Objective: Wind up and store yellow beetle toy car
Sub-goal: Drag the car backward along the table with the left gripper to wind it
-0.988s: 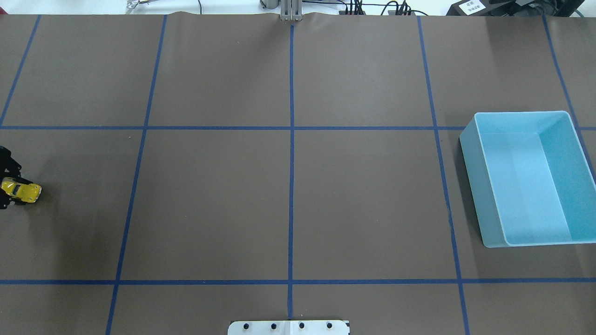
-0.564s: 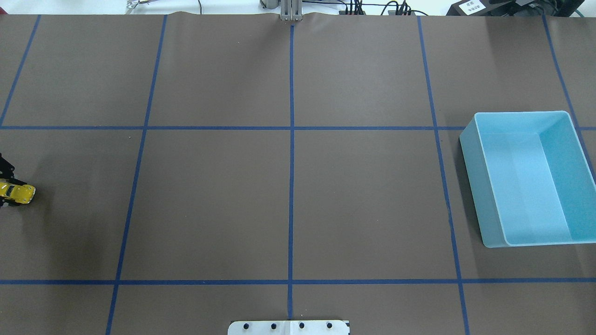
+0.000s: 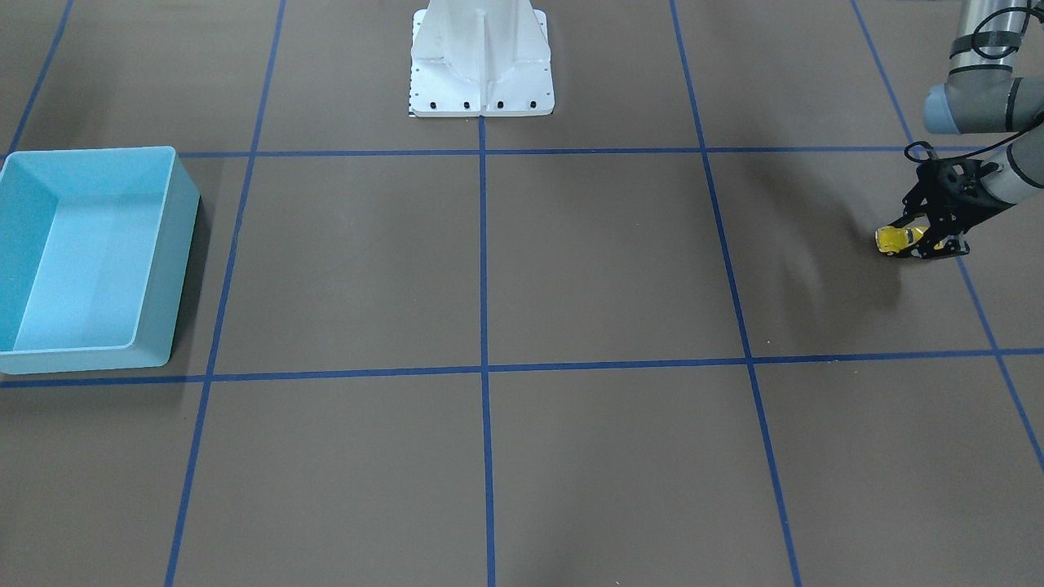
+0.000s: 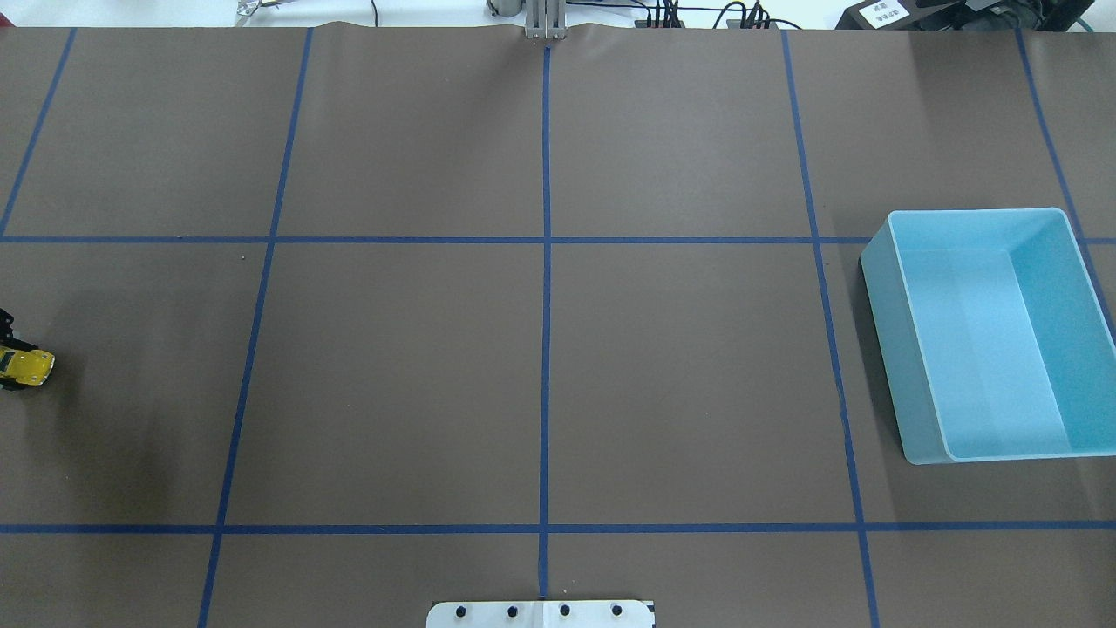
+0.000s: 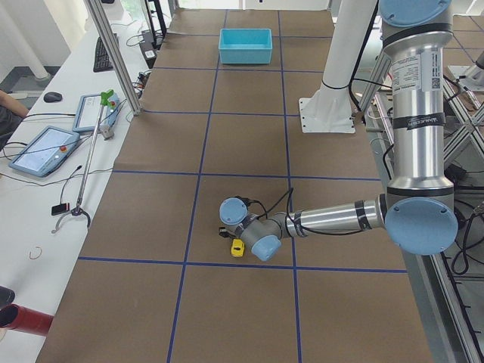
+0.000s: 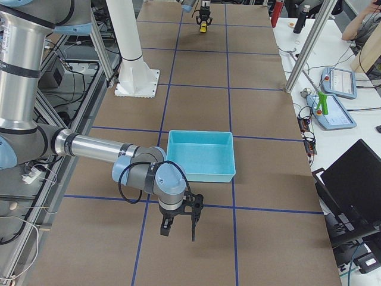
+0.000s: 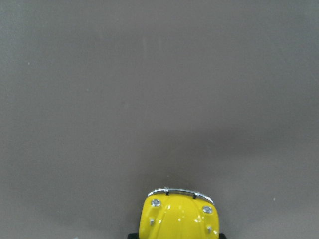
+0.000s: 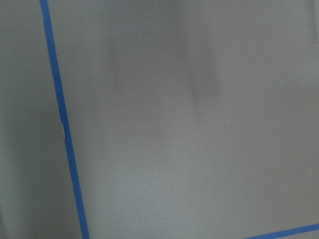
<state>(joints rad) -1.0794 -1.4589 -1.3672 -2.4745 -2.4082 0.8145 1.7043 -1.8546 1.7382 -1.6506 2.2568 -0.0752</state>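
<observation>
The yellow beetle toy car [image 3: 895,239] is low at the brown table mat at my far left, nose pointing toward the middle of the table. My left gripper [image 3: 926,238] is shut on its rear part. In the overhead view only the car [image 4: 28,366] and a bit of the gripper show at the left edge. The left wrist view shows the car's nose [image 7: 179,215] over bare mat. My right gripper [image 6: 177,228] hangs over the mat near the light blue bin [image 6: 201,173]; it is wide open.
The light blue bin [image 4: 882,323] stands empty at the table's right side, far from the car. The robot's white base [image 3: 481,57] is at mid table edge. Blue tape lines [image 4: 546,349] cross the mat.
My left gripper has drawn the car further toward the table's left edge along the mat. The bin has not moved.
</observation>
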